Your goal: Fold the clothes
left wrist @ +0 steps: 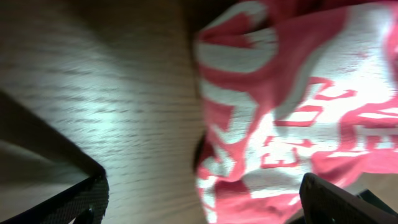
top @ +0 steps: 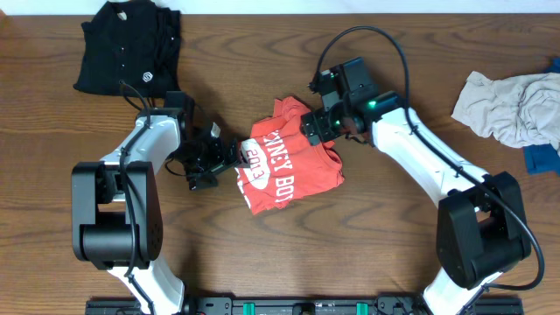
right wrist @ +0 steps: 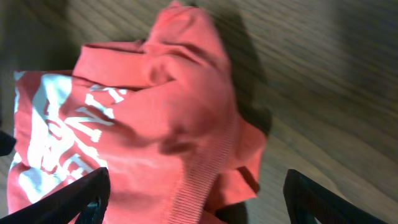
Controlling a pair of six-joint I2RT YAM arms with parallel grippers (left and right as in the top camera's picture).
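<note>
The red-orange T-shirt point(top: 284, 159) with white lettering lies bunched and partly folded at the table's middle. My left gripper point(top: 229, 157) is open at the shirt's left edge, its fingers wide apart in the left wrist view, with the shirt point(left wrist: 292, 106) between and ahead of them. My right gripper point(top: 317, 125) is open above the shirt's upper right corner; the right wrist view shows the shirt's ribbed collar point(right wrist: 205, 168) between the spread fingers. A black buttoned shirt point(top: 129, 44) lies at the back left. A pale grey piece point(top: 512, 103) and a blue piece point(top: 542, 157) lie at the right edge.
The wooden table point(top: 367, 245) carries both arm bases near the front left point(top: 118, 219) and front right point(top: 481, 232). A black rail point(top: 289, 306) runs along the front edge.
</note>
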